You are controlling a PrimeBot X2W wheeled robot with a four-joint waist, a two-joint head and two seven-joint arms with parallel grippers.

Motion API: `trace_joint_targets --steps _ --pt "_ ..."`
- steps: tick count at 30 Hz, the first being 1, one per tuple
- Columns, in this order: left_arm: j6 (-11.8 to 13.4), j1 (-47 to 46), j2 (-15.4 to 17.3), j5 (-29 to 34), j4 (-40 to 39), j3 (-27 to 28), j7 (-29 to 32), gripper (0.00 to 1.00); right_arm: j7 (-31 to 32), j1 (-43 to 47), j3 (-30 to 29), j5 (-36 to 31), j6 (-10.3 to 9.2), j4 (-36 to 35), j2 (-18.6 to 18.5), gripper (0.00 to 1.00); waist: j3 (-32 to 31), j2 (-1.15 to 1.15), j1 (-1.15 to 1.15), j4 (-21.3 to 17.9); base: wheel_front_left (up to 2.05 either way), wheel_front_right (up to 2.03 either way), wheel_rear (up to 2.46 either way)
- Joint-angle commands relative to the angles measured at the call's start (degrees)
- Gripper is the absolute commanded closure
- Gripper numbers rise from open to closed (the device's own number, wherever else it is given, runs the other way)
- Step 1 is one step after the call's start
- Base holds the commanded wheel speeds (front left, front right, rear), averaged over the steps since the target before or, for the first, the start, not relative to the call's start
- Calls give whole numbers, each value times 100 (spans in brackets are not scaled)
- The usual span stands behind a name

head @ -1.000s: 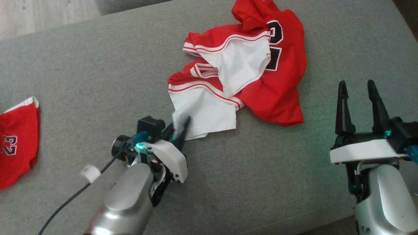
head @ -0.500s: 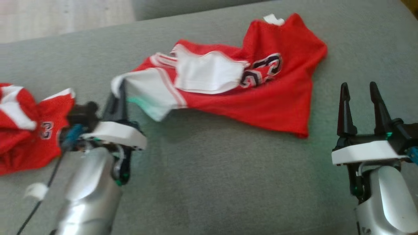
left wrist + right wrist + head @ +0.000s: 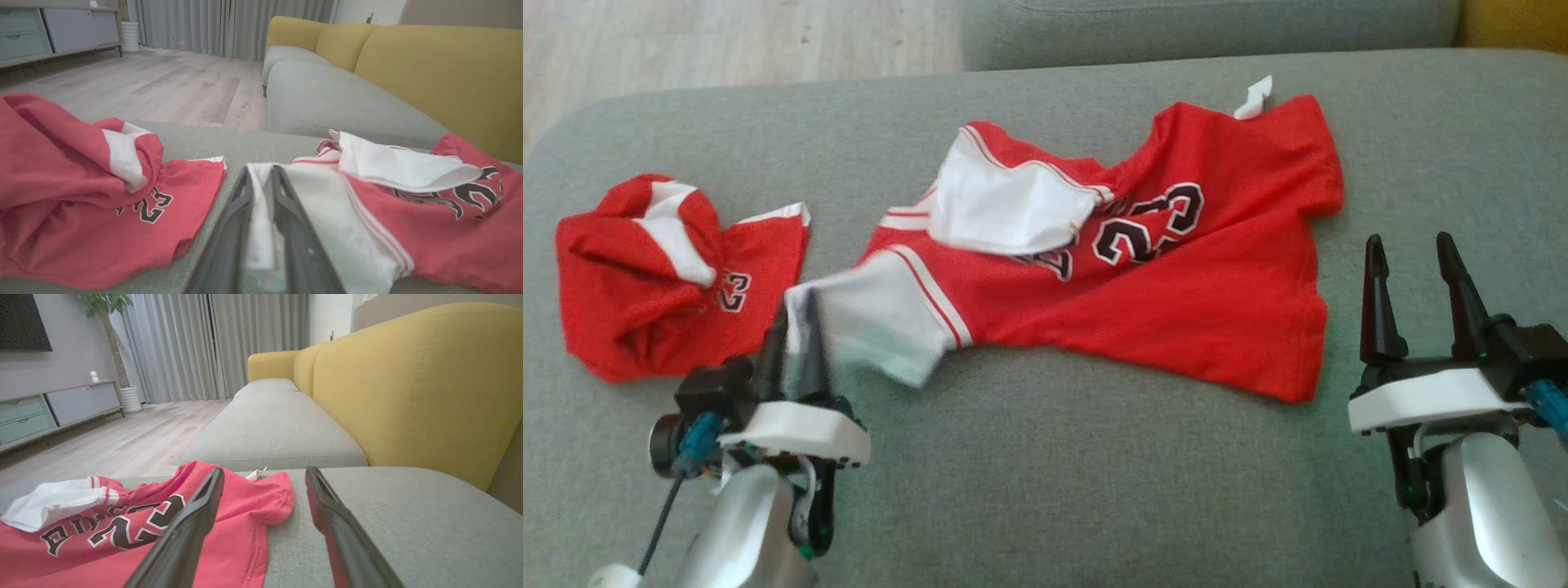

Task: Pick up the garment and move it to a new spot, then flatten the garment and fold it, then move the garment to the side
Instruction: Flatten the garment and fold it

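Observation:
The garment [image 3: 1143, 302] is a red jersey with white sleeves and a black "23". It lies stretched across the grey sofa seat [image 3: 1094, 490]. My left gripper [image 3: 794, 327] is at its left end, opening to let go of the white sleeve. In the left wrist view the white fabric [image 3: 261, 228] is loose between the two dark fingers [image 3: 229, 228], with the rest of the garment [image 3: 429, 228] trailing right. My right gripper [image 3: 1413, 253] stands open off the garment's right edge, holding nothing. In the right wrist view its open fingers [image 3: 192, 522] frame the jersey's far corner [image 3: 122, 535].
A second red piece with "23" [image 3: 645, 278] lies crumpled left of my left gripper, and it also appears [image 3: 81, 204] in the left wrist view. A yellow backrest [image 3: 408, 375] lines the seat's right side. Wooden floor [image 3: 727, 41] lies beyond the far edge.
My left gripper has pulled the white sleeve leftward, and the bunched jersey has drawn out flatter with the "23" showing. The head view has shifted too. The right gripper stays open in place.

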Motion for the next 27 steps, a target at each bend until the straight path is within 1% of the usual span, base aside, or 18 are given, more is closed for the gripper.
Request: trace_joint_targets --steps 1,8,14,19,27 --pt "8 -140 44 82 -299 246 -70 0 -19 -47 92 -55 -4 -129 -21 0 -38 0 1 62 0 0 0" --pt "-206 401 -211 399 -1181 268 -71 0 -22 200 31 88 -4 130 -21 0 -203 0 1 273 0 0 0" --pt "-305 1068 -371 548 -1842 242 -71 0 -38 490 57 304 -4 370 -21 0 -270 0 1 343 0 0 0" --pt "-362 1185 -410 580 -1946 223 -71 0 10 592 138 467 -4 579 -21 0 -264 0 1 382 0 0 0" --pt "-421 1123 -438 627 -1887 224 -71 0 606 556 556 907 -4 1322 -21 0 -199 0 1 491 0 0 0"
